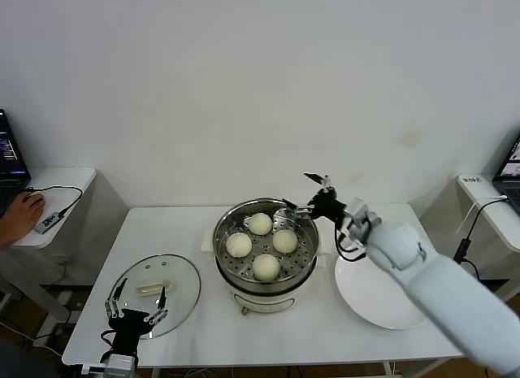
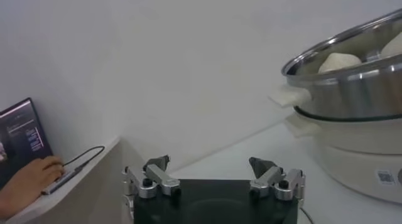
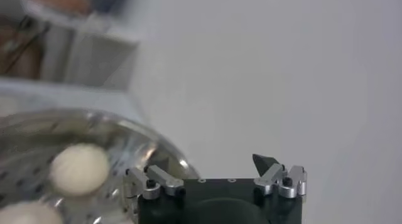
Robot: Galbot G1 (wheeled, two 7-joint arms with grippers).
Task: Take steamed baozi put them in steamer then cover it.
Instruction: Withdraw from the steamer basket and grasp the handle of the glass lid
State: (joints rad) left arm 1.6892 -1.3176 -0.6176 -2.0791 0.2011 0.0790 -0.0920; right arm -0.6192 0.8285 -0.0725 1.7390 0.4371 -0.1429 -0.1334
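The steamer (image 1: 221, 234) stands mid-table, a shiny steel pot on a cream base, with several round white baozi (image 1: 260, 223) on its perforated tray. The cover (image 1: 180, 274), clear glass with a cream handle, lies flat on the table to the steamer's left. My right gripper (image 1: 307, 193) hovers open and empty just above the pot's right rim. My left gripper (image 1: 140, 295) is open and empty well above the cover's front edge. The left wrist view shows the left gripper (image 2: 209, 161) with the steamer (image 2: 352, 87) beyond it. The right wrist view shows the right gripper (image 3: 204, 165) beside a baozi (image 3: 78, 169).
A flat white plate (image 1: 378, 293) lies bare to the right of the steamer, under my right arm. Side tables flank the work table: a person's hand (image 1: 20, 211) rests on the left one by a laptop, and another laptop (image 1: 508, 162) and a cable are on the right one.
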